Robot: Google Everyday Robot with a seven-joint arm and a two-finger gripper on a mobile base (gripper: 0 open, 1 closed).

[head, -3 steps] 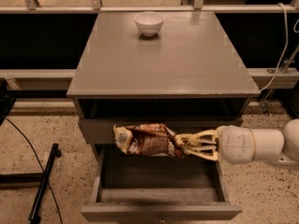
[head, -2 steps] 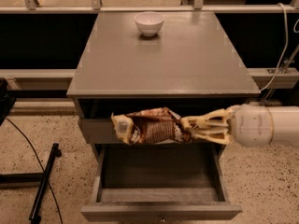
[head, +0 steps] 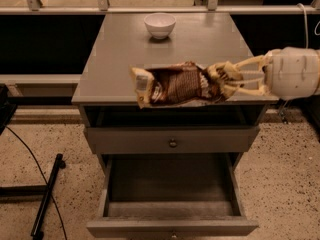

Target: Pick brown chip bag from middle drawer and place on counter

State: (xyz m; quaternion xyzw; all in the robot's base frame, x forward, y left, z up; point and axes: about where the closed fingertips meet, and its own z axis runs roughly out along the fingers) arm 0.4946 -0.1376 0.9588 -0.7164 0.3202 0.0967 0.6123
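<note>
The brown chip bag (head: pixel 176 85) hangs level in the air in front of the counter's front edge. My gripper (head: pixel 226 82) reaches in from the right and is shut on the bag's right end. The counter (head: pixel 120 54) is the grey cabinet top behind the bag. The middle drawer (head: pixel 170 204) stands pulled open below, and no object shows inside it. The upper drawer (head: pixel 172 140) with its round knob is closed.
A small white bowl (head: pixel 160 25) stands at the back middle of the counter. A railing runs behind the cabinet. A black cable and stand leg (head: pixel 47 194) lie on the speckled floor at the left. A white cable (head: pixel 304 19) hangs at the right.
My gripper has lifted the bag from the level of the upper drawer front up to counter height. The open drawer has not moved.
</note>
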